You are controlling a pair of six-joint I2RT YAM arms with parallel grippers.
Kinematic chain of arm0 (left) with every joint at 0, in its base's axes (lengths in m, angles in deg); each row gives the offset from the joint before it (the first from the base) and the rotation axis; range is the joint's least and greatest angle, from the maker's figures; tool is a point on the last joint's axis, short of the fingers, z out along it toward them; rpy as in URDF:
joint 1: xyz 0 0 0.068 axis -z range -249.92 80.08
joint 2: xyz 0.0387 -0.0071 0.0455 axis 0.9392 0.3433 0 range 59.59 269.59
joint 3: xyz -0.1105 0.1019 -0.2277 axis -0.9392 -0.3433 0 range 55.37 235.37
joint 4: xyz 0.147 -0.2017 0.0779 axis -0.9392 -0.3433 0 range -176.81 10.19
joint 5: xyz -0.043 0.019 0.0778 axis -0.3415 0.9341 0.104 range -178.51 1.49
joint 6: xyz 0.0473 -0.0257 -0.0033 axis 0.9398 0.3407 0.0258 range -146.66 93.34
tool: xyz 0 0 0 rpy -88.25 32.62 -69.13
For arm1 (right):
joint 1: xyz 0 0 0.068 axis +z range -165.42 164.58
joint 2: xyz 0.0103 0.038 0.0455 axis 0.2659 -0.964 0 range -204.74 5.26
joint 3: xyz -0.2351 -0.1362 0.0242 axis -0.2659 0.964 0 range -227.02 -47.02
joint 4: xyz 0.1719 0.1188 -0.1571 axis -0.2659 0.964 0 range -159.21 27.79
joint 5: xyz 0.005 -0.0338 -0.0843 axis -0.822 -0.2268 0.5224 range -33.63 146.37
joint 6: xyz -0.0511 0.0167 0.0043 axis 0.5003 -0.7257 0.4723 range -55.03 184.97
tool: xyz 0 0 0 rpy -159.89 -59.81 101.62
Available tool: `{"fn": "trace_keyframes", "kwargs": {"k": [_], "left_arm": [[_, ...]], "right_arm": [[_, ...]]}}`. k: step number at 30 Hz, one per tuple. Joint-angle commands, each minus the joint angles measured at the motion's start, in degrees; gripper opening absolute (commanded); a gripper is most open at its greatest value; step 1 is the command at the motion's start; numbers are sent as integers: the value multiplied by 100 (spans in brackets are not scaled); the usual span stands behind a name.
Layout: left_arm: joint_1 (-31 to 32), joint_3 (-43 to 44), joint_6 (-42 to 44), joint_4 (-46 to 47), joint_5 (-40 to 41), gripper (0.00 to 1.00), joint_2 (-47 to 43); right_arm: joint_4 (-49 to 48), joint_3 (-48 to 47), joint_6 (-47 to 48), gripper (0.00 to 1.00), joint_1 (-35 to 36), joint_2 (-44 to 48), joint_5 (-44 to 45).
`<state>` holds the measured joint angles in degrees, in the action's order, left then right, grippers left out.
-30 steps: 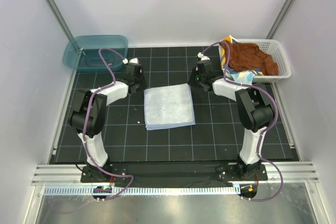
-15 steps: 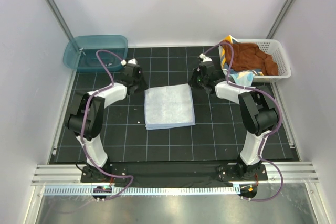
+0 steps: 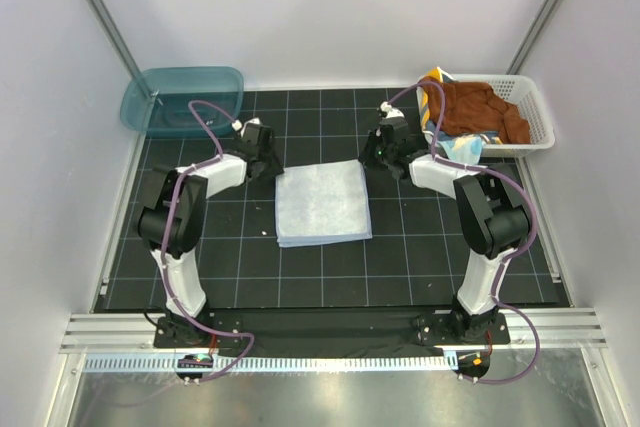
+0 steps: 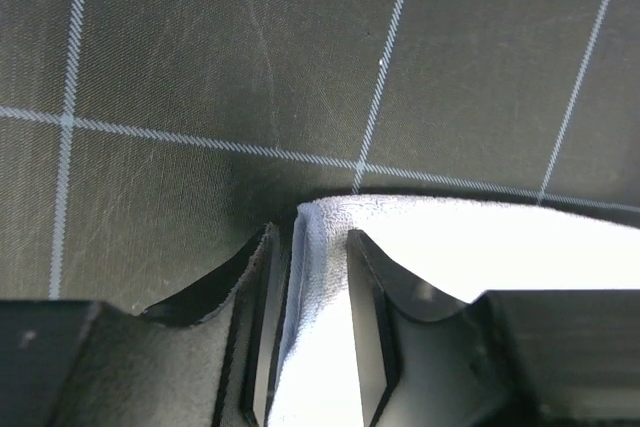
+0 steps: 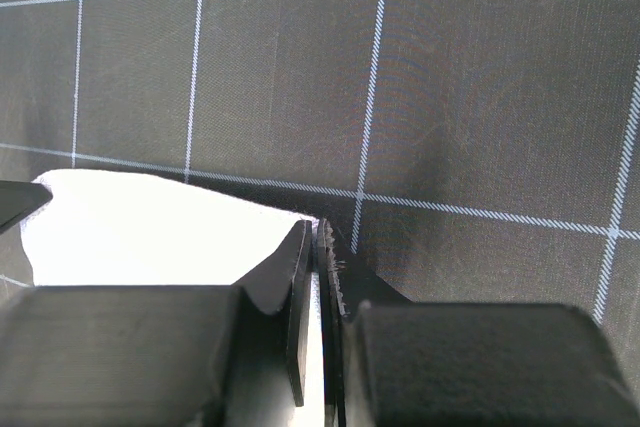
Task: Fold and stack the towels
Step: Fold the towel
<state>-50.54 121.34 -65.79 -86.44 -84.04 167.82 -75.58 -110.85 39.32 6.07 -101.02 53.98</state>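
A pale blue terry towel (image 3: 322, 205) is lying folded into a neat, near-square pad at the centre of the black gridded worktop (image 3: 420, 247). Its layered edges are showing along the 6 and 9 o'clock sides.

The left end effector (image 4: 308, 239) is sitting at the pad's 11 o'clock corner. Its jaws are standing apart, with the corner's folded edge rising loosely between them, so the cloth there appears to be resting under its own weight rather than being pinched.

The right end effector (image 5: 318, 232) is sitting at the 1 o'clock corner. Its jaws are drawn together on a thin lip of the same towel, and it is probably holding that corner down so the fold keeps its shape while the other side is being let go.

At 2 o'clock, a white lattice plastic basket (image 3: 535, 107) is holding a crumpled rust-brown terry towel (image 3: 475, 107) and a navy towel with a yellow-orange border (image 3: 432, 95). Those two are waiting unfolded, which suggests the task is at an early stage.

A translucent teal plastic tub (image 3: 185, 71) is standing at 10 o'clock, well apart from the pad. No cloth is showing inside it.
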Motion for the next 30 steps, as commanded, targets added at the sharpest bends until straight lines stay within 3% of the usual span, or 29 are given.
{"fn": "trace_keyframes", "kwargs": {"k": [1,30], "left_arm": [[-39,275,-147,-31,28,36,119],[-145,399,-253,145,-298,22,410]], "right_arm": [[-277,-41,-19,11,-31,-7,-7],[-224,-217,-63,11,-111,-244,-59]]}}
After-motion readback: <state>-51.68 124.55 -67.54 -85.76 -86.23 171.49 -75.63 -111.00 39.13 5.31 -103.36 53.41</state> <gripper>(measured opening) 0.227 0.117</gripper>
